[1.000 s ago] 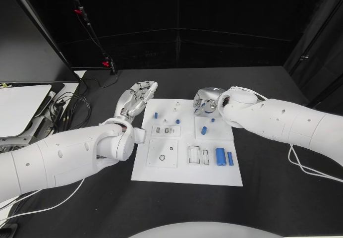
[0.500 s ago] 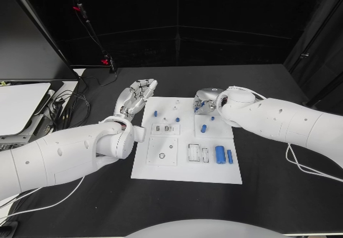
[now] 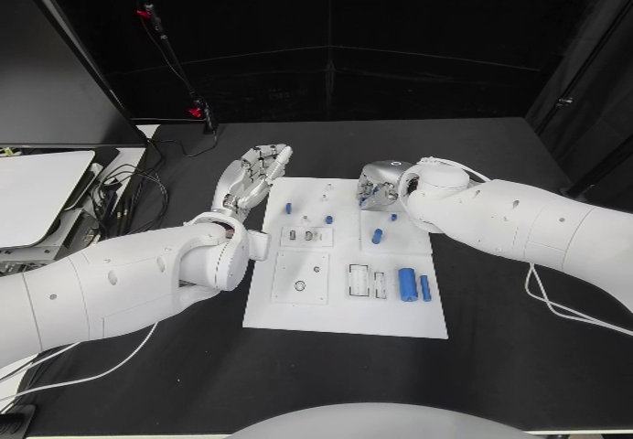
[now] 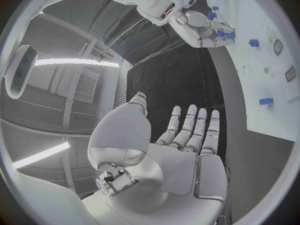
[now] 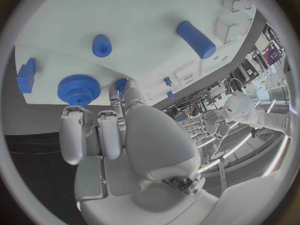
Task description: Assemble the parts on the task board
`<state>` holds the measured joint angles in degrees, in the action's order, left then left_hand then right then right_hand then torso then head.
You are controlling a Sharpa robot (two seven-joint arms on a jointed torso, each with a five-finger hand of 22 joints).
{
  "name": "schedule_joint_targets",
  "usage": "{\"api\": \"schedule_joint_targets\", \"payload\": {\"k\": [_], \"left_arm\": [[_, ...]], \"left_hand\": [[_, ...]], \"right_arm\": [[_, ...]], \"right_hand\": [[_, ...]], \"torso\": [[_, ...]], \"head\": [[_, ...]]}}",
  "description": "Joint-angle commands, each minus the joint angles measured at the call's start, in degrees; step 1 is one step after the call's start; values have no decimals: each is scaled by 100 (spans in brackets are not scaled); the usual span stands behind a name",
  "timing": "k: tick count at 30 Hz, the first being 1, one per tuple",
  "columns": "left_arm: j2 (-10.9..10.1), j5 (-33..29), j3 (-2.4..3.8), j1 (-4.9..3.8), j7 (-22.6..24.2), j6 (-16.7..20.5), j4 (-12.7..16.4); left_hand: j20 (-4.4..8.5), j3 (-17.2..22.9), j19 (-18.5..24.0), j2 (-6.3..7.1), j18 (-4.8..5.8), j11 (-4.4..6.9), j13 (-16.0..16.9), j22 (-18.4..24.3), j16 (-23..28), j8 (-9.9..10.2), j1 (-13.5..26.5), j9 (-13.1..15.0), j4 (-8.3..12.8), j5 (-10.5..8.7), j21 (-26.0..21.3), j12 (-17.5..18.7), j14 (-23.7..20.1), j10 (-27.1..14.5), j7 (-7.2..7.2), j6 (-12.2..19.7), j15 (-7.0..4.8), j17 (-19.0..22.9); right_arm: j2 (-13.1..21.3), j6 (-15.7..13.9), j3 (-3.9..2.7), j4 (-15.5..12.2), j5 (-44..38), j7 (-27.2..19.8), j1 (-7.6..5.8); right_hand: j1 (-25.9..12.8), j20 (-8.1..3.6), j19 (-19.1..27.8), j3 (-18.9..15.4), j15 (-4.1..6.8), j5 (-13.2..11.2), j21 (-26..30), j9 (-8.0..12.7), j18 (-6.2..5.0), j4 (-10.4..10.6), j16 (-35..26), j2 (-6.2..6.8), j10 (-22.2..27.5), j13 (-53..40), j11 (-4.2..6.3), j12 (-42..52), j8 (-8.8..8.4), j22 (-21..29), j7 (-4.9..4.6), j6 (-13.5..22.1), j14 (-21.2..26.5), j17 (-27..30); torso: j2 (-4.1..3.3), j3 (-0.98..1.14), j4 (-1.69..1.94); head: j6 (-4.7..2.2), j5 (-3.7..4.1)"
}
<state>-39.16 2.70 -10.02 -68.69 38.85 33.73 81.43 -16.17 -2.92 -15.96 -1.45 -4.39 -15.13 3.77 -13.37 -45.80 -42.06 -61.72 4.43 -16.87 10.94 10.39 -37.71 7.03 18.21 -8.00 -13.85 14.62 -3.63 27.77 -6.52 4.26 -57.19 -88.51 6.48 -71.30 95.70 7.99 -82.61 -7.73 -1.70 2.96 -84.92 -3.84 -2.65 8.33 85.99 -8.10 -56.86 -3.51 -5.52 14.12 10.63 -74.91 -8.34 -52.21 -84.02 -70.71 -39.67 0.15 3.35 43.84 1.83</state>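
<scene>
The white task board point(image 3: 346, 302) lies mid-table. My right hand point(image 3: 380, 189) hovers over its far right corner, fingers curled down, and pinches a small blue part point(image 5: 120, 85) at its fingertips, just beside a blue gear point(image 5: 78, 89). Near them are a blue knob point(image 5: 101, 45) and a blue block point(image 5: 26, 76). A thick blue cylinder point(image 3: 406, 283) and a thin blue rod point(image 3: 424, 291) lie at the board's near right. A blue peg point(image 3: 376, 239) lies further up. My left hand point(image 3: 254, 178) is flat, fingers straight and apart, holding nothing, beside the board's far left corner.
Two small blue pegs point(image 3: 288, 210) point(image 3: 328, 220) stand in the board's far left area. Clear slotted plates point(image 3: 301, 279) sit on the board's left half. A white pad point(image 3: 33, 197) and cables point(image 3: 132, 197) lie at the table's left edge; a cable point(image 3: 554, 306) trails at the right.
My left hand has stayed beside the board's far left corner. My right hand has stayed over the board's far right corner.
</scene>
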Motion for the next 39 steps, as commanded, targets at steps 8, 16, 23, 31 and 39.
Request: {"api": "schedule_joint_targets", "payload": {"k": [8,16,23,31,39], "left_arm": [[7,40,5,-7,1736,-58,-6],[10,40,4,-7,1719,-58,-11],[9,40,4,-7,1712,-64,-17],[20,40,0,-5,1706,-75,-37],[56,40,-13,2,1701,-85,-69]], "left_hand": [[-28,-28,1,-67,-107,-2,-3,2,-25,-20,12,-8,15,30,20,-32,0,37,-904,-50,41,-9],[-28,-31,3,-73,-106,-1,-3,2,-26,-22,4,-10,16,38,21,-34,1,39,-904,-53,42,-9],[-29,-37,5,-86,-104,-1,-3,2,-28,-24,-14,-15,17,58,24,-38,2,42,-904,-57,45,-9],[-29,-44,5,-95,-102,-1,-3,-1,-29,-25,-28,-20,17,80,28,-41,2,43,-904,-59,47,-8],[-29,-46,6,-97,-101,-1,-3,0,-29,-25,-31,-21,17,86,28,-41,2,43,-904,-60,48,-8]], "right_arm": [[-1,131,16,-31,-310,296,59],[64,-474,15,-91,-350,128,68],[198,-1295,11,-196,-227,-247,67],[320,-1921,-143,-377,69,-633,42],[130,-1912,-201,-228,230,-816,-24]], "right_hand": [[327,-121,26,207,132,-20,52,-76,-46,-91,-30,-38,-574,8,104,-113,157,-238,52,-601,-259,-2],[345,-143,29,261,140,-21,67,-52,-47,-22,-51,6,-802,11,99,-329,101,-218,39,-756,-260,26],[371,-141,48,298,137,-19,92,-33,-57,11,-82,53,-879,10,87,-470,42,-177,25,-802,-245,110],[377,-136,29,312,130,-19,83,-22,-50,42,-80,91,-911,10,77,-552,2,-202,14,-820,-250,84],[381,-133,21,321,127,-18,80,-17,-48,65,-78,107,-937,9,74,-598,-23,-210,10,-832,-254,69]], "torso": [[0,1,3],[-3,0,6],[-1,-4,3],[-6,-2,1],[-12,2,19]], "head": [[-8,5],[-44,4],[-110,1],[-171,-48],[-207,-95]]}}
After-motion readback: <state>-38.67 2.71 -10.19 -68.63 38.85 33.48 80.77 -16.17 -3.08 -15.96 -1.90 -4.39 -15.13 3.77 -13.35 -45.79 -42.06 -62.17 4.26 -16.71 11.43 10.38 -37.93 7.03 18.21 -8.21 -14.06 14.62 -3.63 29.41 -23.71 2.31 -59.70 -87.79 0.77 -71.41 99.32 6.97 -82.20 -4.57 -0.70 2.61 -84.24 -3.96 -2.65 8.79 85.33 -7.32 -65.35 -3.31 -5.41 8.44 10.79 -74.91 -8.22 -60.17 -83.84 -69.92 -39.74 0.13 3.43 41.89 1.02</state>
